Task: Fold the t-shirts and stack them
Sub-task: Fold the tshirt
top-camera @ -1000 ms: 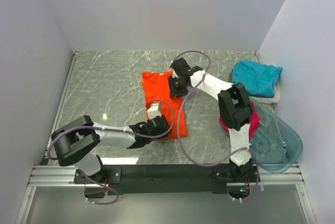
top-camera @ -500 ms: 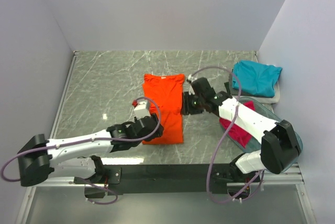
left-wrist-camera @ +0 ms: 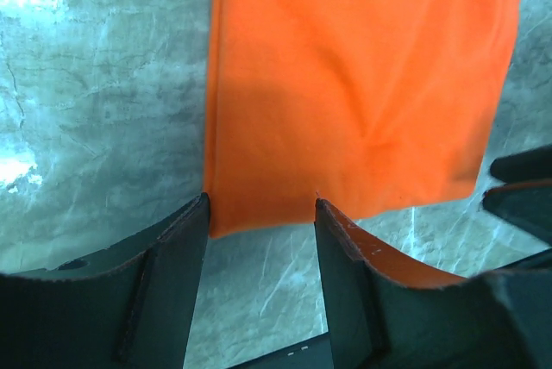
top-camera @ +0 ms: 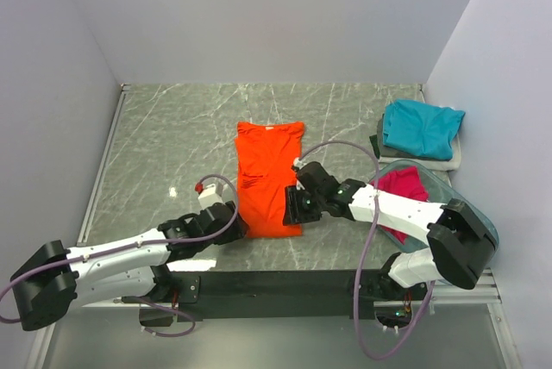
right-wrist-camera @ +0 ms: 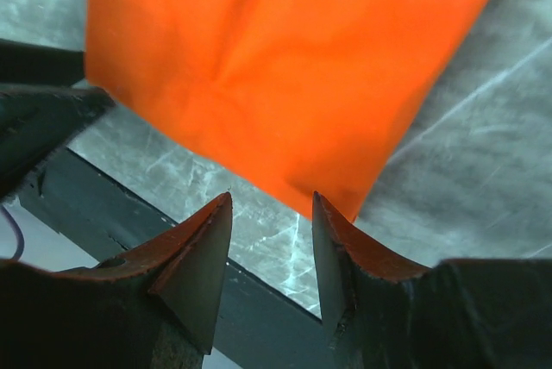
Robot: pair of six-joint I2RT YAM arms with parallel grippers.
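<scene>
The orange shirt (top-camera: pixel 269 178) is a plain bright orange, unpatterned. At the far right the teal shirt (top-camera: pixel 420 128) lies on a pale whitish shirt (top-camera: pixel 446 163). The pink shirt (top-camera: pixel 398 192) is magenta, in a clear bluish tub (top-camera: pixel 440 186). The desk (top-camera: pixel 172 145) is grey-green with white marble veins.

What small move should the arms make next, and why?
Probably clamp the near hem at both corners. The orange t-shirt lies folded in a long strip. The left gripper, fingers open, straddles its near left corner, and the right gripper, fingers open, sits at its near right corner. Neither holds cloth yet.
</scene>
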